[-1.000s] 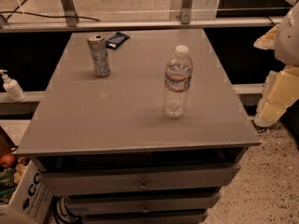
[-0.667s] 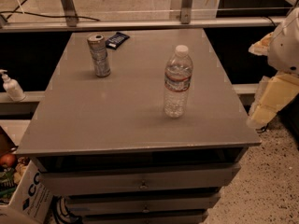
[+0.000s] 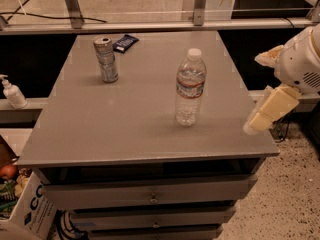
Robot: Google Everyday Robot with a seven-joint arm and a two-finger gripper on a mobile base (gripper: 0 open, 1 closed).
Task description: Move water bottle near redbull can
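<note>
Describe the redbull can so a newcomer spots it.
On the grey table, across from the gripper at its right edge, the redbull can stands far left beside a flat dark blue packet. It alone is a slim silver can, shorter than the water bottle.

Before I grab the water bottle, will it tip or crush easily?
Probably tippy: the water bottle stands upright, tall on a narrow base. Its clear ribbed plastic looks thin, so it may dent under a squeeze. The pincer hovers beside the table's right edge.

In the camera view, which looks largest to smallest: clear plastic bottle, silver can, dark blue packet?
Clear ribbed plastic water bottle
Slim silver redbull can
Flat dark blue packet, though farthest back
The gripper hangs beside the table.
</note>
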